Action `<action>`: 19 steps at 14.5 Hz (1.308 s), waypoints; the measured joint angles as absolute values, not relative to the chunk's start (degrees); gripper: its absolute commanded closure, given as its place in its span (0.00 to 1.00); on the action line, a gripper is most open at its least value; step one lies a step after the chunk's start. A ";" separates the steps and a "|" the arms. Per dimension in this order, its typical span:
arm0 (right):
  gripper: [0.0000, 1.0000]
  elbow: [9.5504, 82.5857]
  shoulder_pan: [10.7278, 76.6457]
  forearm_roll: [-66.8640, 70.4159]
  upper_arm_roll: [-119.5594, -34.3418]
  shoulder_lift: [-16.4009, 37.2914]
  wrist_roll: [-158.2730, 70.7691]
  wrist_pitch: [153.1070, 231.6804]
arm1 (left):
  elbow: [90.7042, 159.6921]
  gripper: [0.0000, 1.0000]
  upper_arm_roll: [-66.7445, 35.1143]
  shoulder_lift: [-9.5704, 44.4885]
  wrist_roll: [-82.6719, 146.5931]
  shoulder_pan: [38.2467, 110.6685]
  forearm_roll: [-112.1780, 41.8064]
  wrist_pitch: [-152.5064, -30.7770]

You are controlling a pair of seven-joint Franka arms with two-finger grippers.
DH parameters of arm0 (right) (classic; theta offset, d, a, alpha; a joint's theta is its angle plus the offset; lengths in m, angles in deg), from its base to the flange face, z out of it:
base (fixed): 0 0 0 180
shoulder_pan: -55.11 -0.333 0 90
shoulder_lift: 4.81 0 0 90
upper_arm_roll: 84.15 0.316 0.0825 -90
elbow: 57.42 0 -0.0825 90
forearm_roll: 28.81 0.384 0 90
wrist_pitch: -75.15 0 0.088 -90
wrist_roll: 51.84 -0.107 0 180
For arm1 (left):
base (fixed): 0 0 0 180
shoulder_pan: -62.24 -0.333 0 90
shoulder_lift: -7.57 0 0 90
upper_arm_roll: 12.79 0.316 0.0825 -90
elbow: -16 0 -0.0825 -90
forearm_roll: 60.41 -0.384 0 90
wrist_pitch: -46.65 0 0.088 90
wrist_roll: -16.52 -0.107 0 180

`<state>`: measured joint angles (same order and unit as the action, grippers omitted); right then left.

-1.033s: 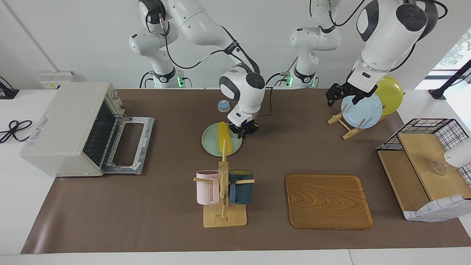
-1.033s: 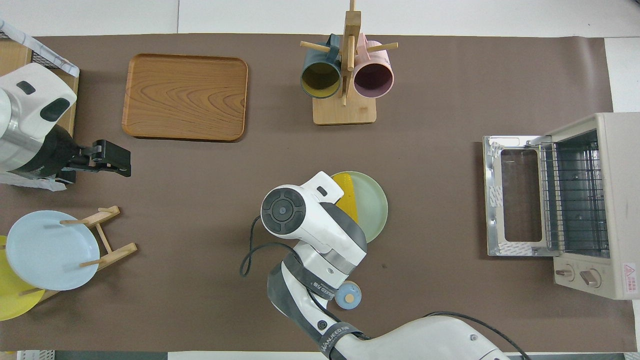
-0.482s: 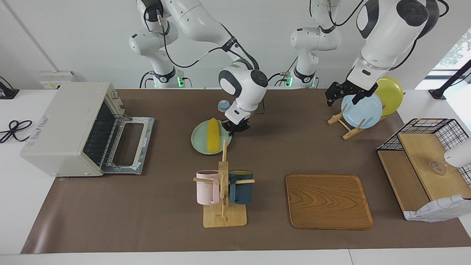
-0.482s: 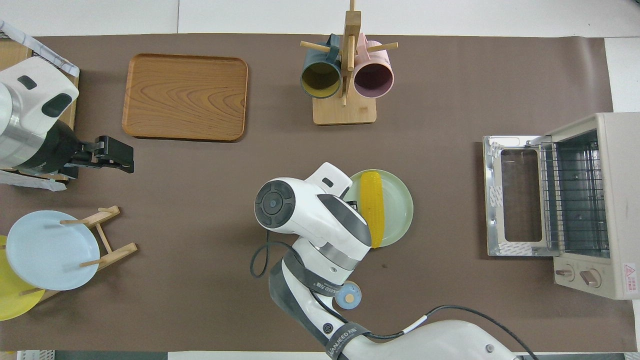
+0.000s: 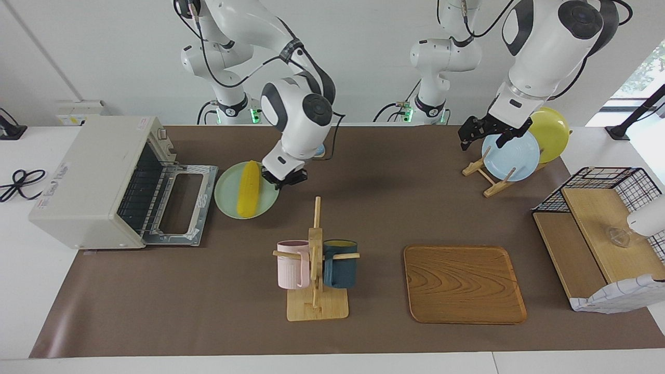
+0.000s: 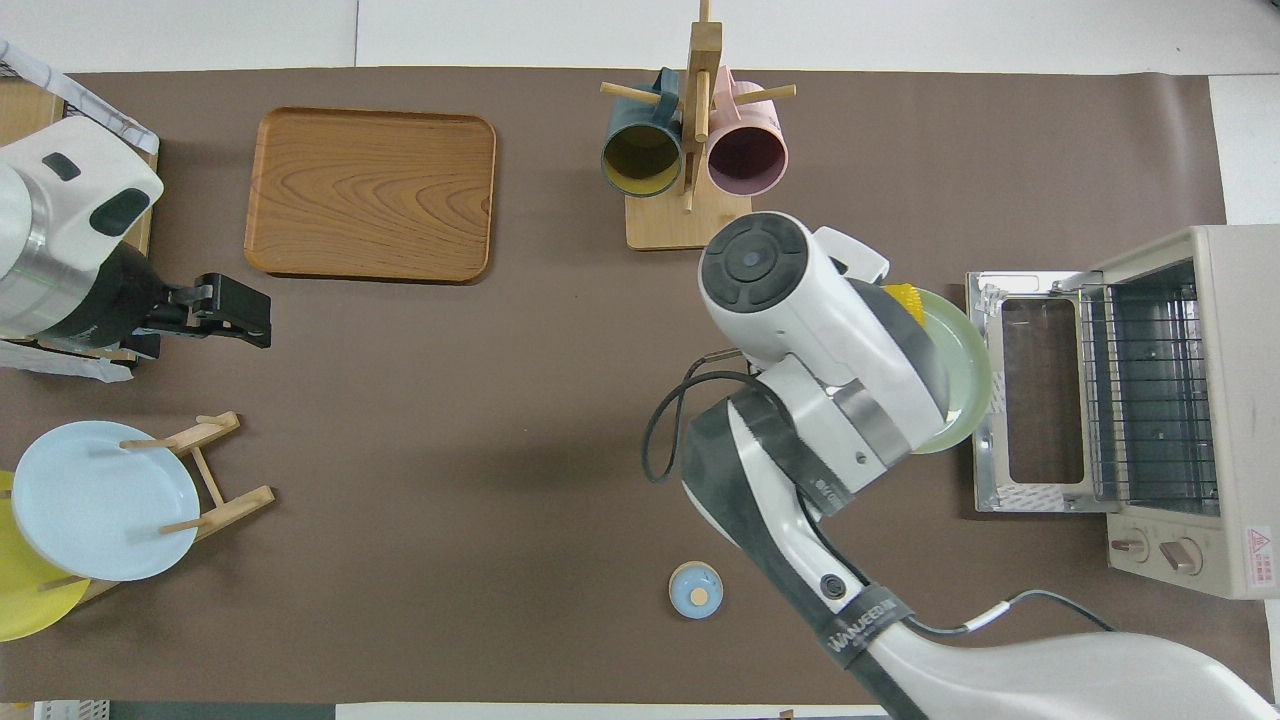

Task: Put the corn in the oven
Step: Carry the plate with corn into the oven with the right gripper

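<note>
The yellow corn (image 5: 248, 182) lies on a pale green plate (image 5: 226, 195). My right gripper (image 5: 283, 178) is shut on the plate's rim and holds it low, right beside the open door (image 5: 182, 205) of the off-white oven (image 5: 93, 176). In the overhead view the right hand covers most of the plate (image 6: 960, 370), only a tip of the corn (image 6: 903, 298) shows, and the plate's edge overlaps the oven (image 6: 1180, 400) door. My left gripper (image 5: 480, 136) waits open and empty above the table between the plate rack and the wooden tray.
A wooden mug rack (image 5: 315, 259) with two mugs stands farther from the robots than the plate. A wooden tray (image 5: 464, 283), a rack with a blue plate (image 5: 511, 156) and a yellow plate (image 5: 550, 132), a wire shelf (image 5: 597, 223) and a small blue round thing (image 6: 696, 589) are on the table.
My right gripper has carried the green plate with the corn from mid-table toward the right arm's end, up to the oven's open door. The left arm has barely moved.
</note>
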<state>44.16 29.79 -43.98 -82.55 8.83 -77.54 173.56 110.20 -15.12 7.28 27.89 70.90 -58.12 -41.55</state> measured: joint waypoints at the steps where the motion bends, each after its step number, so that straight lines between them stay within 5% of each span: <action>1: 1.00 46.29 31.58 -43.98 -82.57 7.14 -75.62 173.54 | 110.18 0.00 -15.11 7.26 27.89 70.90 -58.12 -41.55; 11: 1.00 57.43 51.24 -44.01 -82.68 1.25 -55.93 178.88 | 110.17 0.00 -14.40 7.24 27.90 70.69 -58.12 -41.55; 19: 1.00 62.79 56.35 -44.44 -82.63 -0.77 -49.32 184.27 | 110.17 0.00 -14.40 7.24 27.90 70.69 -58.12 -41.55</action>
